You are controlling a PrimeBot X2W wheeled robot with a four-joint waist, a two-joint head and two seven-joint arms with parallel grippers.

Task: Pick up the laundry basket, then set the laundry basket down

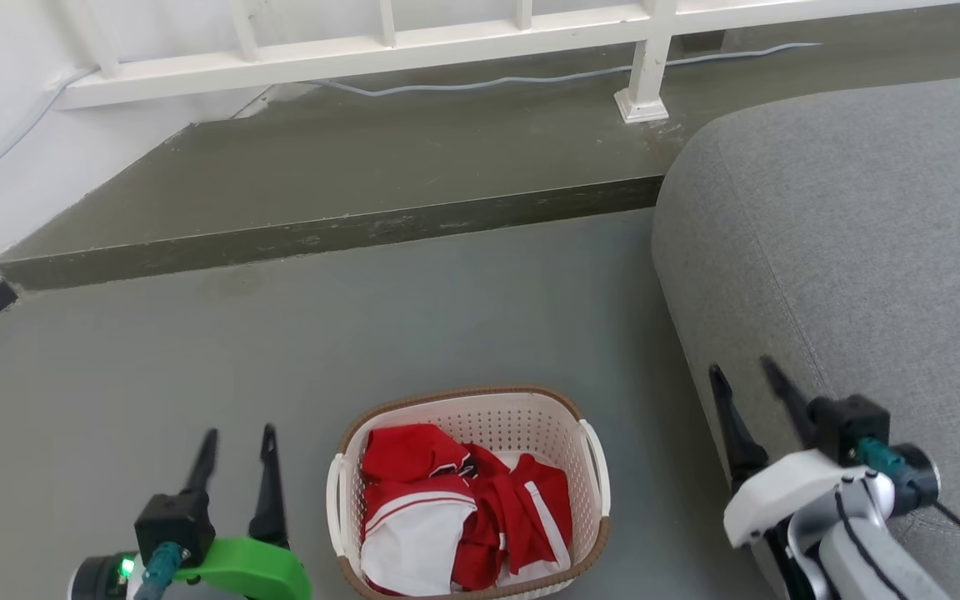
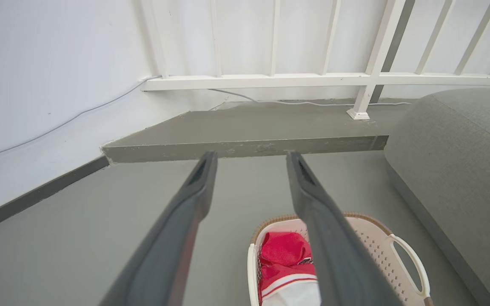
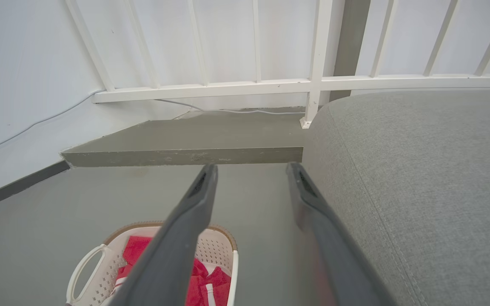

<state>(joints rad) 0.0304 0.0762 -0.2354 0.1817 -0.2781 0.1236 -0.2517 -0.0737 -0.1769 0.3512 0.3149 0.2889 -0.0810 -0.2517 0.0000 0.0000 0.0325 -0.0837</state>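
Grey floor (image 1: pixel 447 317); cream, perforated, brown-rimmed laundry basket (image 1: pixel 497 421); left gripper (image 1: pixel 240 433), right gripper (image 1: pixel 740 368) both parted.

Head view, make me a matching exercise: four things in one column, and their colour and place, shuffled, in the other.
Column one
1. laundry basket
2. clothes
3. upholstered seat
4. railing

Column two
A. grey, at the right side
B. white, standing on the raised step at the back
C. red and white, heaped inside the basket
D. cream with a brown rim, on the floor

Pairs: 1-D, 2-C, 3-A, 4-B
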